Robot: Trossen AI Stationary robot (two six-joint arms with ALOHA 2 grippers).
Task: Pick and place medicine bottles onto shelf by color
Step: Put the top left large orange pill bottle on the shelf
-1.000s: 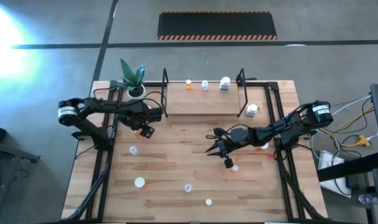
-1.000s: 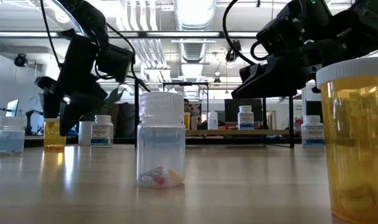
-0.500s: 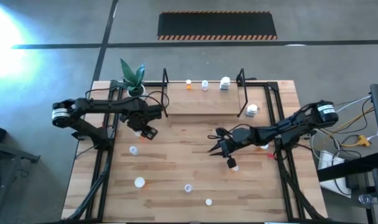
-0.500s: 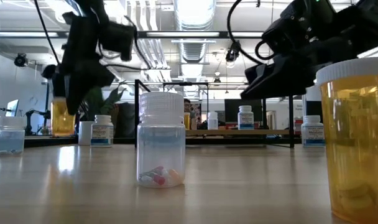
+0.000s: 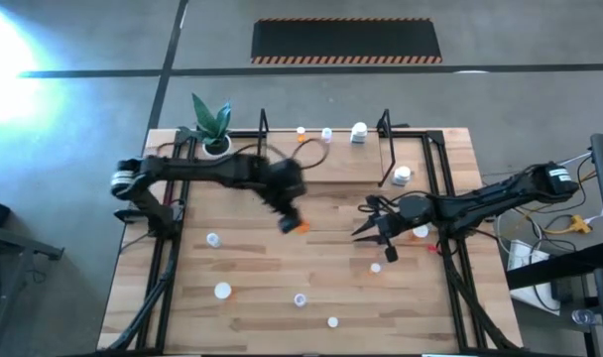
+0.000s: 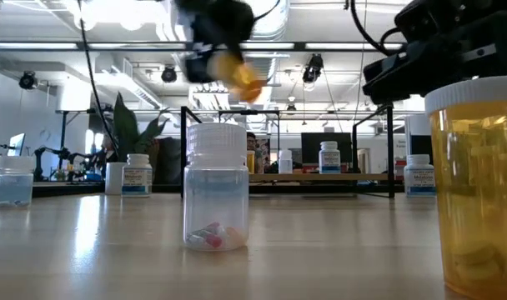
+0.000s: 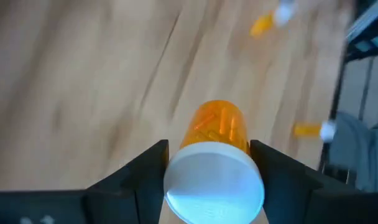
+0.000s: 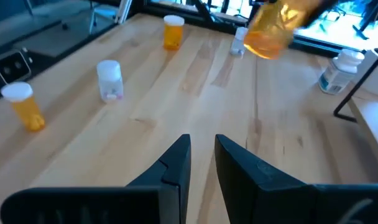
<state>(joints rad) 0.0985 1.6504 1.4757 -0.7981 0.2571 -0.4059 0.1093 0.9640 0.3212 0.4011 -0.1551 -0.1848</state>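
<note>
Orange medicine bottle (image 7: pixel 215 134) with a white cap sits between the two dark fingers (image 7: pixel 139 171) of the left hand (image 5: pixel 293 220), which is clenched on it and holds it up in the air over the middle of the desk (image 5: pixel 272 268), in front of the shelf (image 5: pixel 326 159). In the low view the same bottle (image 6: pixel 239 77) shows high up and blurry, well above the desk top. The shelf is the light wooden board in a thin black wire frame at the far side of the desk. On it stand a small orange bottle (image 5: pixel 301 133), a small pale bottle (image 5: pixel 326 134) and a bigger white bottle (image 5: pixel 359 132), side by side in a row. Another white bottle (image 5: pixel 402 176) stands near the right end of the shelf. The right hand (image 5: pixel 379 230) hangs well above the right part of the desk with nothing in it, its fingers (image 8: pixel 174 165) close together with only a thin gap. A bottle with a white cap (image 5: pixel 376 268) lies just beside it. More small bottles (image 5: pixel 222 291) are spread over the near part of the desk. A green plant in a white pot (image 5: pixel 213 132) stands at the far left corner.
</note>
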